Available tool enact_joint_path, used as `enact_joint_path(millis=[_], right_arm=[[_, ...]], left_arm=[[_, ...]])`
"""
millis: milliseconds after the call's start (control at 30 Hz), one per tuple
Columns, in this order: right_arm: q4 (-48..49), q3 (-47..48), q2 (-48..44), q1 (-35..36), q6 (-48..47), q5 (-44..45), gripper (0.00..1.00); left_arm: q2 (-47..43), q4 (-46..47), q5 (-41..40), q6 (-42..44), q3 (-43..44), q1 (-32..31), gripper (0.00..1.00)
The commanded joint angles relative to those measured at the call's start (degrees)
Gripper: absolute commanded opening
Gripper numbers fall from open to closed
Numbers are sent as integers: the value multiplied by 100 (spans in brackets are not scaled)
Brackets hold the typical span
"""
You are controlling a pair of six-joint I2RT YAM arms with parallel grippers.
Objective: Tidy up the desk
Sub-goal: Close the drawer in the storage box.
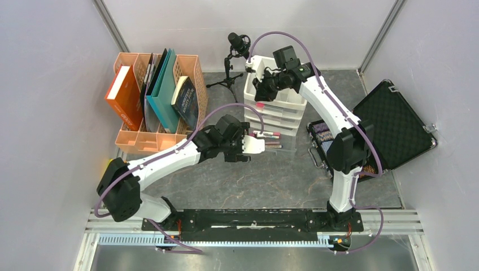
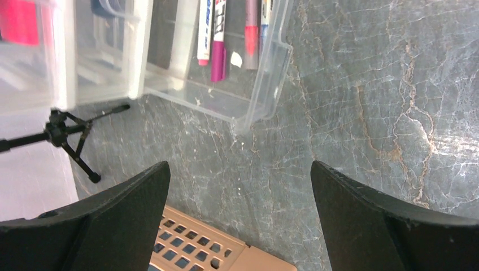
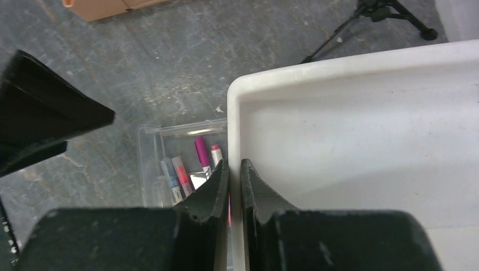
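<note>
The desk [image 1: 271, 175] is dark grey stone with pale veins. At its back stands a white drawer unit [image 1: 277, 107] with a white top tray [image 3: 367, 124]. My right gripper [image 1: 257, 84] [image 3: 233, 169] is shut on that tray's front wall, one finger outside and one inside. The lowest clear drawer [image 1: 270, 136] [image 2: 248, 107] is pulled out and holds several markers [image 2: 217, 51] [image 3: 186, 169]. My left gripper [image 1: 254, 145] [image 2: 240, 169] hangs open just left of this drawer, with nothing between its fingers.
An orange file organiser [image 1: 155, 99] [image 2: 203, 243] with books stands at the back left. A microphone on a small tripod [image 1: 234, 56] [image 2: 68, 135] stands left of the drawer unit. An open black foam-lined case [image 1: 390, 124] lies at the right.
</note>
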Motion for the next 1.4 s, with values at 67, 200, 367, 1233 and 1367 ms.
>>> enact_joint_path(millis=[67, 200, 367, 1233, 1367], right_arm=[[-523, -102, -448, 113, 83, -906, 0], [-862, 13, -418, 131, -216, -1011, 0], [-1220, 132, -289, 132, -594, -918, 0], [-1471, -41, -249, 134, -854, -638, 0], [-1470, -31, -268, 133, -847, -557, 0]], left_arm=[[488, 250, 46, 779, 327, -282, 100], [782, 235, 232, 786, 484, -403, 100], [1120, 348, 254, 819, 480, -591, 100], [3635, 8411, -2902, 3830, -1196, -953, 100], [3655, 8410, -2929, 3771, -1220, -954, 100]])
